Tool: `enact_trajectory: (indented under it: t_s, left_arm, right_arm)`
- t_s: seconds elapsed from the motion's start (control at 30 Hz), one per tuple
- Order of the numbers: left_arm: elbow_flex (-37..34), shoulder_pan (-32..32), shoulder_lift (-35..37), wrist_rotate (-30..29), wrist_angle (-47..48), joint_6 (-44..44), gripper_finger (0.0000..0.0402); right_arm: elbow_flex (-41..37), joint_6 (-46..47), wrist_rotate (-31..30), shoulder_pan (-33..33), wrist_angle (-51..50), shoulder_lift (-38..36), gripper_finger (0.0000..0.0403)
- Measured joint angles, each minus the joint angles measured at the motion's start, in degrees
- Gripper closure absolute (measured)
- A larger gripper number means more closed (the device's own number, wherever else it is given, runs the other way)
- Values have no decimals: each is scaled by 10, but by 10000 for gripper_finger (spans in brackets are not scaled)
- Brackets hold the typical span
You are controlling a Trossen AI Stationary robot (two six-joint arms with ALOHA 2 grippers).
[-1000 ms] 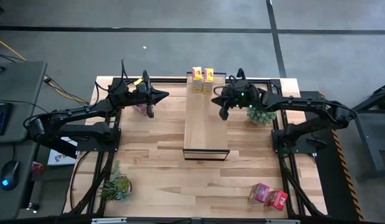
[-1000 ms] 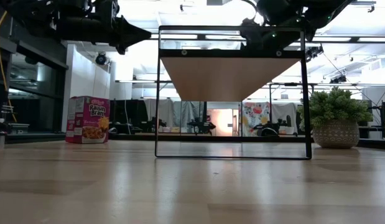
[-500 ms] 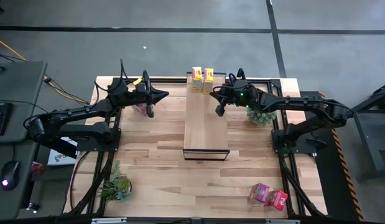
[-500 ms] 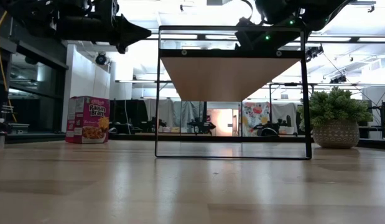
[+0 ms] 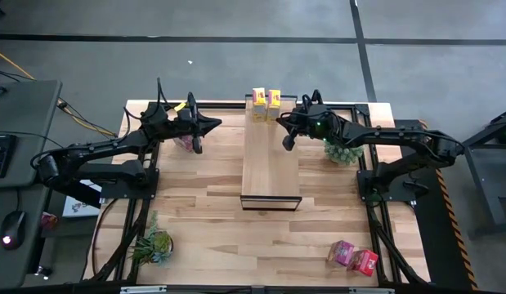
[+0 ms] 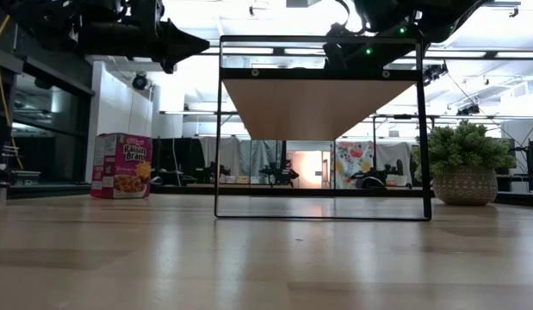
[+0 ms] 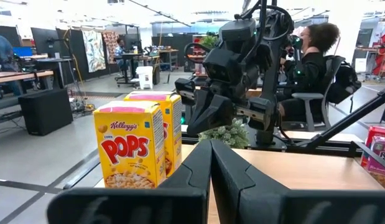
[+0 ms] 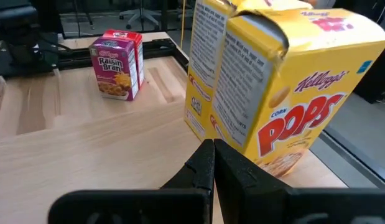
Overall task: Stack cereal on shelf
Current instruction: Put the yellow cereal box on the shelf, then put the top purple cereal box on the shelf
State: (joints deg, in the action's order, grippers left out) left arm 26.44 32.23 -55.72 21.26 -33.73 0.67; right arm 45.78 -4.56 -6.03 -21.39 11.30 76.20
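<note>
Two yellow cereal boxes (image 5: pixel 266 104) stand upright side by side at the far end of the shelf (image 5: pixel 270 163), a raised light-wood board in a dark frame. My right gripper (image 5: pixel 280 121) is shut over the shelf's far right part, its tips close to the nearer yellow box (image 8: pixel 285 93). My left gripper (image 5: pixel 213 124) is shut and hovers left of the shelf, pointing at it. A pink box (image 5: pixel 185 141) stands on the table under the left arm. It also shows in the low view (image 6: pixel 121 165). My right gripper points its shut fingertips (image 8: pixel 212 149) level at the lower corner (image 8: pixel 208 134) of the nearer yellow box, from the table's right. I cannot tell whether they touch it. My left gripper touches nothing.
A pink box (image 5: pixel 341 251) and a red box (image 5: pixel 364 261) lie near the table's near right corner. One potted plant (image 5: pixel 344 151) stands right of the shelf under the right arm, another (image 5: pixel 154 245) at the near left. People sit in the room beyond (image 7: pixel 313 68).
My right gripper has shifted a little toward the table's far edge and the yellow boxes, staying shut. The boxes have kept their places.
</note>
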Motion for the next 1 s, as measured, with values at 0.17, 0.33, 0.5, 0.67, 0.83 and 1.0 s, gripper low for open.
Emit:
enact_trajectory:
  t_s: [0.17, 0.33, 0.5, 0.67, 0.83, 1.0]
  left_arm:
    - [0, 0, 0, 0, 0, 0, 402]
    - [0, 0, 0, 0, 0, 1, 401]
    - [0, 0, 0, 0, 9, 7, 402]
    - [0, 0, 0, -1, 36, 24, 402]
    - [0, -5, 0, -28, 40, -3, 384]
    - [21, -38, 0, -90, 95, 0, 314]
  right_arm:
    - [0, 5, -23, -2, 2, 0, 403]
    - [0, 11, -25, -4, 2, 0, 403]
    - [0, 5, -3, 0, -18, -8, 403]
    - [0, 6, -2, 22, -111, -60, 403]
    - [0, 32, -58, 52, -182, -129, 403]
    - [0, 53, -112, 76, -231, -176, 403]
